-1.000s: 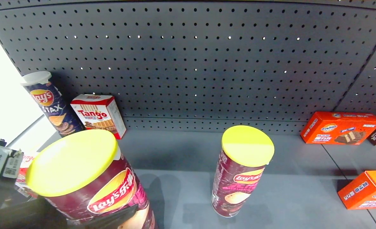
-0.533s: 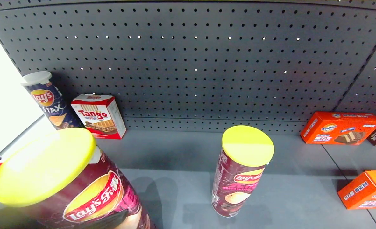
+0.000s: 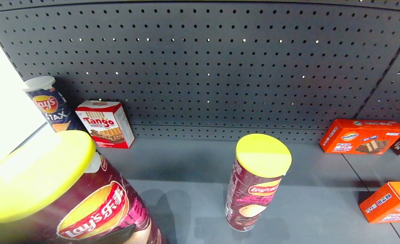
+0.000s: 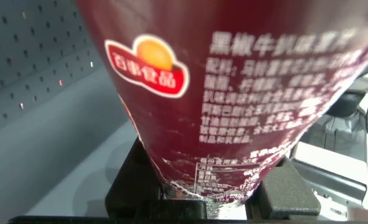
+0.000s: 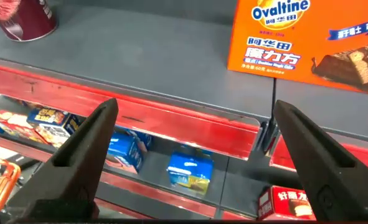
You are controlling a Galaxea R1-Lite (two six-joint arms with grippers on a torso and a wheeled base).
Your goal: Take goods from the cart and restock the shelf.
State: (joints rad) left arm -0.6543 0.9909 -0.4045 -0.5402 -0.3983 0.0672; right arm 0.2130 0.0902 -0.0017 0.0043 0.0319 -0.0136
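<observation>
Crisp canister (image 3: 67, 189), yellow-lidded, near upright at lower left, pinched around its middle by left tool (image 4: 208, 194); open shelf (image 3: 186, 162) deck lies right of it; right tool (image 5: 196, 158) spread.

Black right end effector (image 5: 196, 107) (2 tapered fingers (image 5: 78, 162))

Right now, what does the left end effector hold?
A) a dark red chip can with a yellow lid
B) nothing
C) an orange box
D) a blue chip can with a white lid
A: the left end effector clamps the middle of the dark red chip can, yellow lid up.
</observation>
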